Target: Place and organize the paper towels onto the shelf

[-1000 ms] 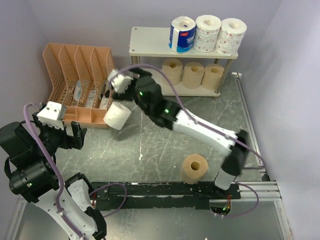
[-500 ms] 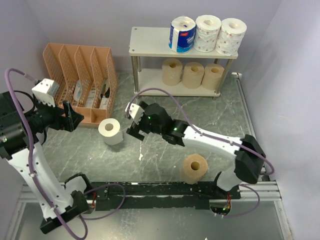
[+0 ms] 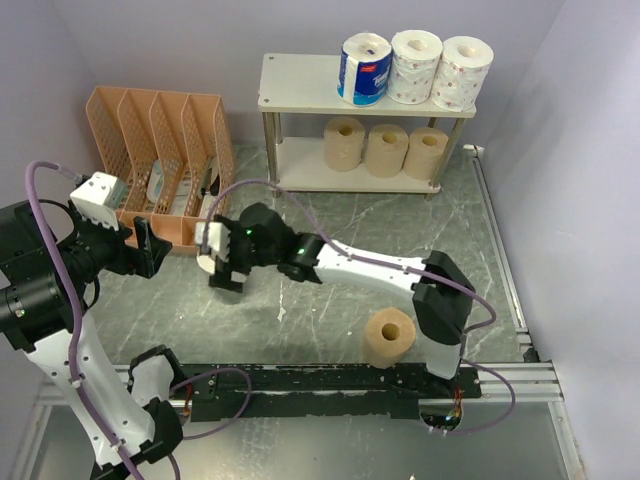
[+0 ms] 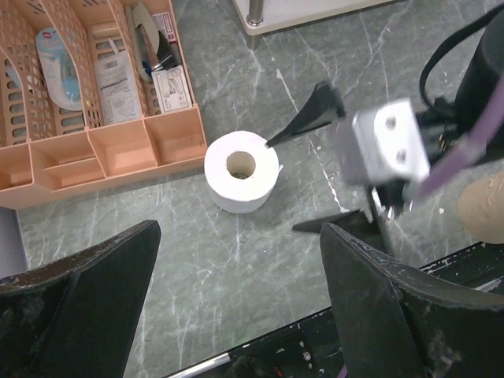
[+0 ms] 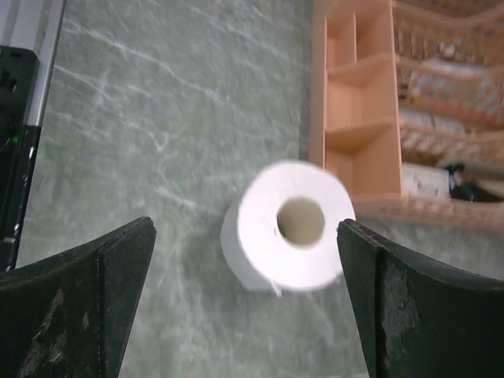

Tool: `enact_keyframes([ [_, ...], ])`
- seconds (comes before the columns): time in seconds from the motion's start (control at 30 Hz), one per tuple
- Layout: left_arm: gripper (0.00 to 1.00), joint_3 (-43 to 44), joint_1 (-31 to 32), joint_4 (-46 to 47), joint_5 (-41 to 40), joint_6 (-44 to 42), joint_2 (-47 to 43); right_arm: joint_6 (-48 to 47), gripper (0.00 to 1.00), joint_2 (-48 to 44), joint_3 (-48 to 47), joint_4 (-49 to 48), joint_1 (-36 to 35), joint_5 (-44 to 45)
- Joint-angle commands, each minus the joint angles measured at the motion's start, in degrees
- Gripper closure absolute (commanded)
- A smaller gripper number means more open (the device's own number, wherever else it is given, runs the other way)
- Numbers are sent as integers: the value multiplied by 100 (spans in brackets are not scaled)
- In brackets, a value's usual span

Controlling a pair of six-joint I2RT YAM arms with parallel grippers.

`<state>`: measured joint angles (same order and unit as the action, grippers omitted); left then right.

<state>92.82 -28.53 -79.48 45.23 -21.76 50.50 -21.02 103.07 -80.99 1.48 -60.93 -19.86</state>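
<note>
My right claw (image 5: 246,228) hangs released and empty, jaws spread wide, over the plain white roll (image 5: 291,224), which stands on end just beside the orange file organizer (image 5: 346,118), well apart from the shelf (image 3: 300,95). To grasp it well I should center the roll between the fingers (image 5: 94,307), descend straight and close gently, since I judge that one finger touching first can tip it.

From above, the plain white paper-towel roll (image 3: 204,263) just in front of the orange mesh file organizer (image 3: 112,135) is largely covered by the black right claw (image 3: 223,266). In the right wrist view that roll is blurred. The organizer's contents are too small to identify.
</note>
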Motion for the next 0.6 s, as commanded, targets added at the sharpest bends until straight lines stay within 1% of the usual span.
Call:
enact_keyframes([
  [0.0,5,-168,45,192,-128,119,13,-945,0,583,-539,302,-448,814],
  [0.13,5,-211,48,220,-111,119,-52,-1117,6,884,-652,46,-562,1327],
  [0.3,5,-229,47,233,-111,136,-101,-1115,8,1203,-783,-55,-565,1412],
  [0.47,5,-238,48,248,-132,154,-164,-1220,15,1645,-935,-124,-561,1641],
  [0.57,5,-257,50,262,-137,161,-221,-1322,17,1790,-971,-212,-575,1809],
])
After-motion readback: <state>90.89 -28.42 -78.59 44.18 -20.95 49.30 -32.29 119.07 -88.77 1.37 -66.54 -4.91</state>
